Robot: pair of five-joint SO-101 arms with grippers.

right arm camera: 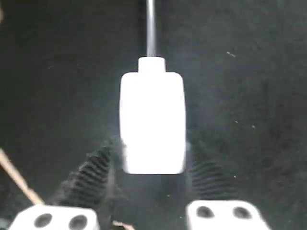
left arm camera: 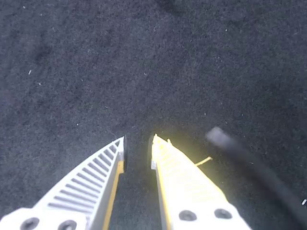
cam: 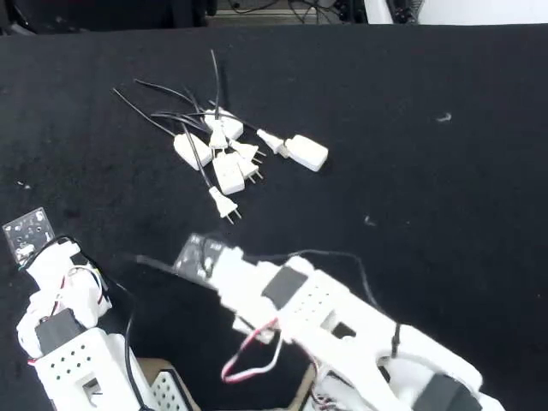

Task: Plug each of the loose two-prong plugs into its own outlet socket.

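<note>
Right fingers (right arm camera: 91, 175) straddle a white corded block (right arm camera: 152, 122); left fingers (left arm camera: 103, 167) slightly apart, empty. Toward twelve o'clock, one plug (cam: 271, 140) looks seated; the heap (cam: 226, 164) lies loose.

Your table (left arm camera: 96, 57) wears matt black cloth, lint-flecked — the socket (right arm camera: 152, 120) looks like smooth white plastic, perhaps glossy; plugs (cam: 224, 204) white plastic too.

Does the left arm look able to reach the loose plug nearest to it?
Probably yes: only bare black cloth lies between the left gripper and that plug; the right gripper, opening around a white outlet socket, sits close beside.
</note>
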